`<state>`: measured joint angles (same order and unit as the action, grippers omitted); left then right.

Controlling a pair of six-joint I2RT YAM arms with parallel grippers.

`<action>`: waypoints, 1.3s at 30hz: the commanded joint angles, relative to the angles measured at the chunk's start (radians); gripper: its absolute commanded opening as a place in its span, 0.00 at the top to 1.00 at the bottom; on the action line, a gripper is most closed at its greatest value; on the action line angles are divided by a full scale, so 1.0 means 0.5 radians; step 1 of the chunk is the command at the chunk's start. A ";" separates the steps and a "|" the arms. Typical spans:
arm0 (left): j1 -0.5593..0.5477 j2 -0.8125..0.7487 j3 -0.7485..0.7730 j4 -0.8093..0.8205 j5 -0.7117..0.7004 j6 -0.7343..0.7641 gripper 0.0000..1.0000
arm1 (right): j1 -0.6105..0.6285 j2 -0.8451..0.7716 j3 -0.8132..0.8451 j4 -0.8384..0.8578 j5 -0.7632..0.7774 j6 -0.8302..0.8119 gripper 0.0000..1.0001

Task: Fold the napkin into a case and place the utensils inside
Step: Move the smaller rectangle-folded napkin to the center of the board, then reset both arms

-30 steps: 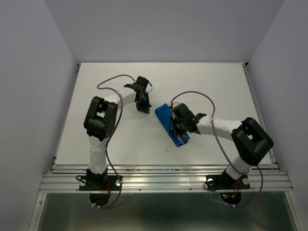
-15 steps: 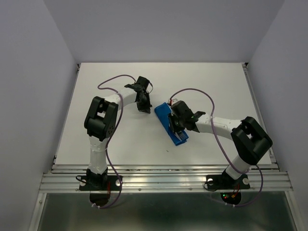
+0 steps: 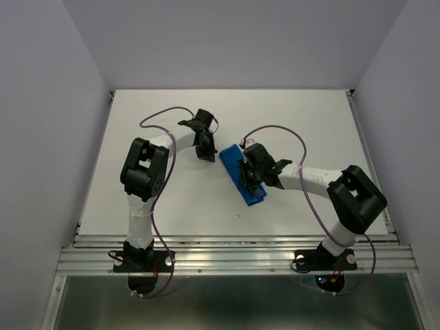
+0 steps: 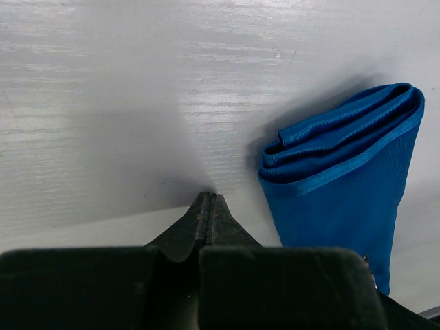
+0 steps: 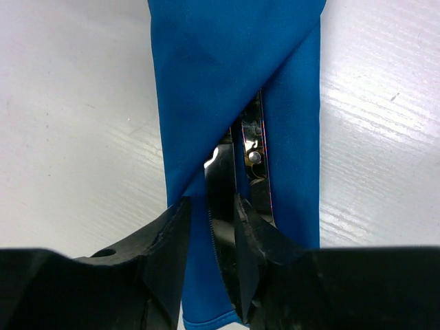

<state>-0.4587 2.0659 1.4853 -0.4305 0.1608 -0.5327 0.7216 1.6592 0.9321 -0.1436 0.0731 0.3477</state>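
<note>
Quick note from the remote seat. Everything here turns on the case (image 3: 230,161). It lies flat on the desk (image 3: 302,124) with its long axis on a diagonal, one end pointing away from the arm bases and toward the left arm, the other end toward the right arm's base.

The right pincer (image 3: 249,177) sits right over the middle of the case, lined up with that axis. On its wrist cam the fingers (image 5: 172,254) stand apart. The knife (image 5: 221,199) runs between them into the slanted pocket mouth, with a strip of blue showing on one side, so I read it as not clamped. Another shiny utensil (image 5: 254,155) is tucked in beside the knife, and I can't tell what kind.

The left pincer (image 3: 206,152) is closed on nothing, parked just beside the far end of the case.

My guess is the right arm is the one to use. Any push should go straight along the case's length, since going sideways could drag the fold open.
</note>
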 commanded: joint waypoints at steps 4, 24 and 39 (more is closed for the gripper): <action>-0.021 0.007 -0.028 -0.010 0.007 0.001 1.00 | 0.008 -0.134 0.001 0.060 0.038 0.019 0.58; 0.074 -0.542 0.033 -0.155 -0.279 0.016 0.70 | -0.694 -0.934 -0.229 -0.366 0.995 0.565 0.00; 0.147 -1.487 -0.068 -0.023 -0.662 0.213 0.51 | -1.038 -1.143 -0.238 -0.467 1.102 0.765 0.00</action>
